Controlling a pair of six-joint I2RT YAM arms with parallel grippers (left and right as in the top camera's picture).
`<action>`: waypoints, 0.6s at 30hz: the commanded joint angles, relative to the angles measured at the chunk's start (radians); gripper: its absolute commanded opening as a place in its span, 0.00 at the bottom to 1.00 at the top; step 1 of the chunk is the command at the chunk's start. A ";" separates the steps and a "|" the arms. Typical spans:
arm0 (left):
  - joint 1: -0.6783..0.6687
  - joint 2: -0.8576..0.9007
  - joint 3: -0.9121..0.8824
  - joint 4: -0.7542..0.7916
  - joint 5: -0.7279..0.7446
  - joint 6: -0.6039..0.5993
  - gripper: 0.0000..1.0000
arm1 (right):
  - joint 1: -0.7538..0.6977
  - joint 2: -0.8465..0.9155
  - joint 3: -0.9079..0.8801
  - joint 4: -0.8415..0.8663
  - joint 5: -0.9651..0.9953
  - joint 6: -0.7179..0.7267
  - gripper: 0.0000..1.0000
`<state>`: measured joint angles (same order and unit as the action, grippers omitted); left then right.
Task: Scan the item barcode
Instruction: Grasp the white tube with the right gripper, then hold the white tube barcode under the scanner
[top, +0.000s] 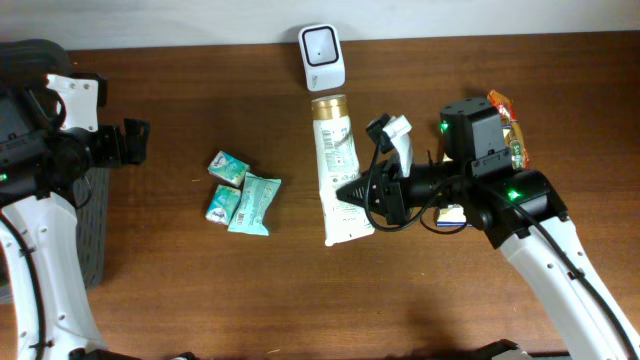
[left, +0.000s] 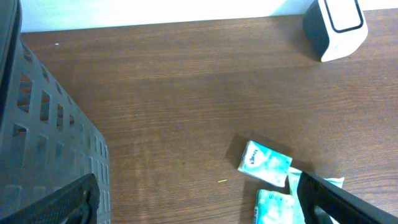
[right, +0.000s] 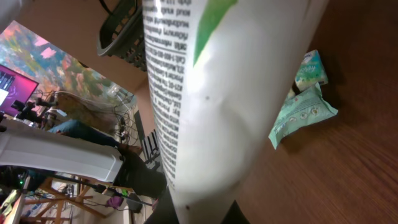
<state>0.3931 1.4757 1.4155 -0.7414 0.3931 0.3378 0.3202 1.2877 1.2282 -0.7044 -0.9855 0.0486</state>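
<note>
Tube (top: 333, 150), white with a gold cap, points its cap at the scanner (top: 322, 56) by the far edge. The right gripper (top: 347, 190) pinches the tube's flat near end. The left gripper (top: 135, 140) hangs far left, jaws spread wide, beside the dark basket (top: 95, 225). Teal packets (top: 255, 205) lie between the two arms.
</note>
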 joint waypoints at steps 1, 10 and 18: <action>0.003 -0.004 -0.001 0.002 0.011 0.012 0.99 | -0.006 -0.019 0.015 0.009 -0.043 -0.014 0.04; 0.003 -0.004 -0.001 0.002 0.011 0.012 0.99 | 0.151 0.489 0.820 -0.458 0.795 -0.016 0.04; 0.003 -0.004 -0.001 0.002 0.011 0.012 0.99 | 0.165 1.003 1.113 -0.142 1.712 -0.327 0.04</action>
<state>0.3931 1.4757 1.4155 -0.7429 0.3931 0.3378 0.4831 2.2093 2.3070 -0.9607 0.4023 -0.1127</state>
